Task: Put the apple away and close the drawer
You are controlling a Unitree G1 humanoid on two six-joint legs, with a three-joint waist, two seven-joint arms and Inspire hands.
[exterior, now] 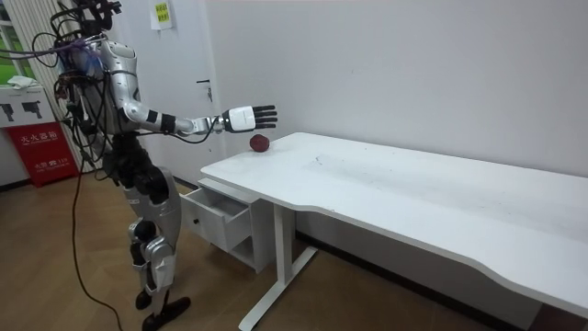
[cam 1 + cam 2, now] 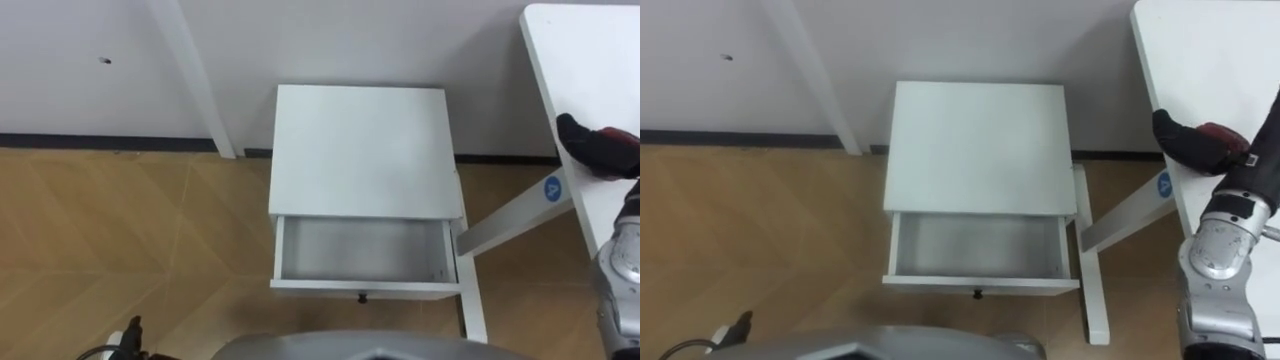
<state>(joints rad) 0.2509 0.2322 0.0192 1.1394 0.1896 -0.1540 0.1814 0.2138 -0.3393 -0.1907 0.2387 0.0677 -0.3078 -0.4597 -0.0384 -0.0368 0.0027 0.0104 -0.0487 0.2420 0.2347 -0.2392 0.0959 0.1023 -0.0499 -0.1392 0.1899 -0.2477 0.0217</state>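
Currently the right hand hovers, fingers straight and holding nothing, just above the apple. The apple sits on the table near its corner edge. Beside the table, the cabinet has its drawer pulled out over open floor.

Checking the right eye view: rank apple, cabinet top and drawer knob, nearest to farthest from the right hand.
1. apple, on the table, right beside the right hand.
2. cabinet top, to the hand's left.
3. drawer knob, farther left and lower, near the view's bottom.
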